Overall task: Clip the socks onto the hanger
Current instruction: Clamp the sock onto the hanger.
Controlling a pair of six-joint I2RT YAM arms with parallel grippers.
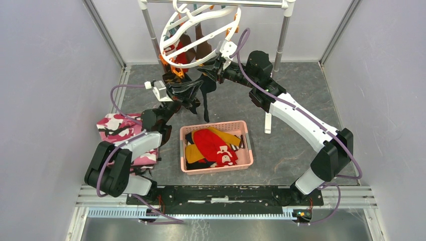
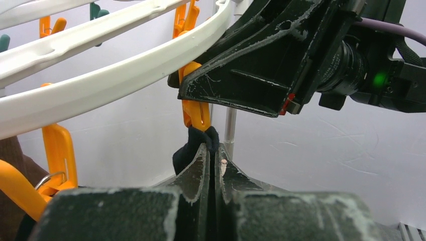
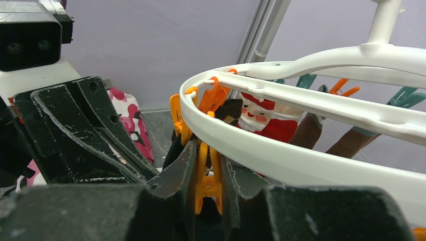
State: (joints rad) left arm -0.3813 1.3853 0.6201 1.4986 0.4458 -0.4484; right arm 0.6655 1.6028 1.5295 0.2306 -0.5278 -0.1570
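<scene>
No legible text, label, brand, number or sign is found in any view. The only printed marks noted are a Santa face picture on the hanging red sock (image 3: 262, 120) and a white bear picture on the red sock in the basket; they bear no lettering.

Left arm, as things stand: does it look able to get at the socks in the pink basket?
Probably not yet. The left gripper is shut on a dark sock, held up at an orange clip on the hanger. The basket below looks unobstructed, though.
</scene>
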